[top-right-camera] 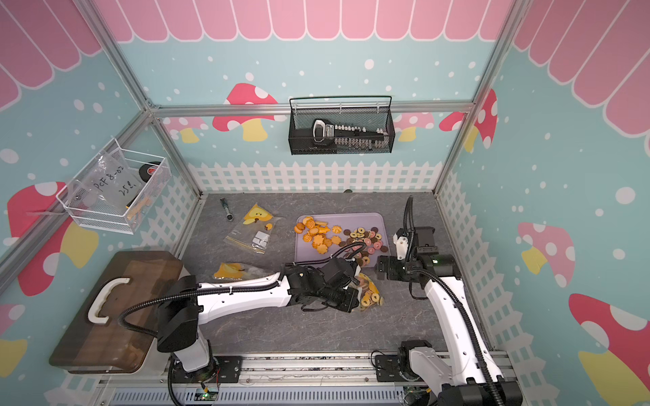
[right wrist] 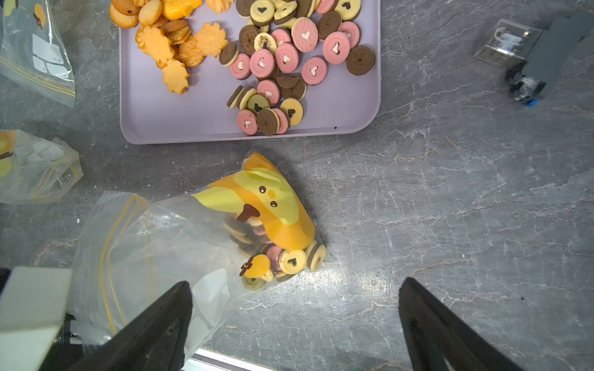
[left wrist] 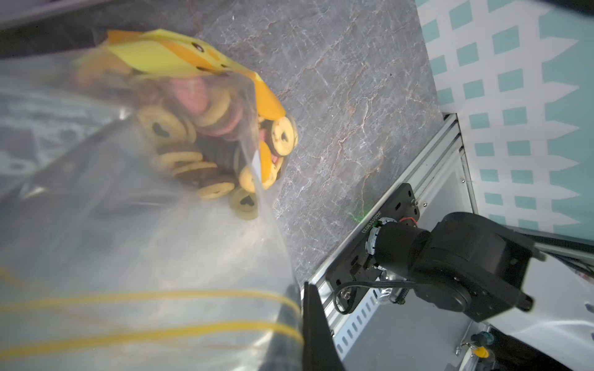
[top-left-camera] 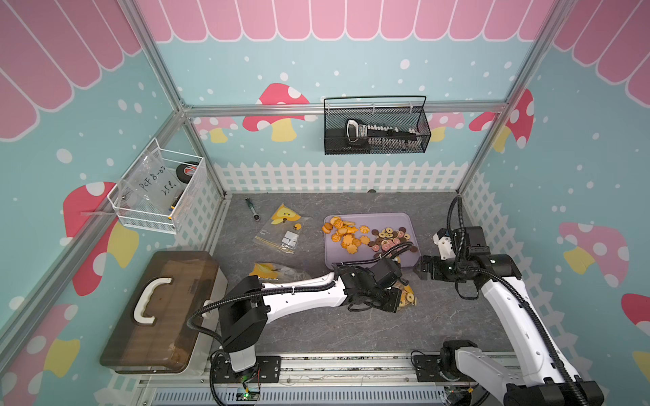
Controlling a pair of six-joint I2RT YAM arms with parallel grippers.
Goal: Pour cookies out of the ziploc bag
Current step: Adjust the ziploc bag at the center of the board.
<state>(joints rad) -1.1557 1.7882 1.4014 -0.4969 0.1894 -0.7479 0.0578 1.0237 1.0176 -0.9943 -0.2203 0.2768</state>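
Though cookies (right wrist: pixel 286 57) already lie on the lilac tray (right wrist: pixel 199 125), a cluster is left in the ziploc bag (right wrist: pixel 154 244) on the worktop (right wrist: pixel 450 208) just beside it, pinched by the clenched left tool (top-left-camera: pixel 393 298) while the right tool (right wrist: pixel 295 286) gapes empty

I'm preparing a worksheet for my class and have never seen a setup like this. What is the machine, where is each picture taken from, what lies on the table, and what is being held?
This is a robot with two arms at a grey table. Two pictures look down from overhead. The other two come from a camera on each arm's wrist. The left hand is closed on the zip end of a clear ziploc bag. The bag's other end, filled with toy cookies, rests on the table. The right hand is open above the table, holding nothing. Beyond the bag, a purple tray has loose cookies on it. Two more bags lie toward the table's left side.
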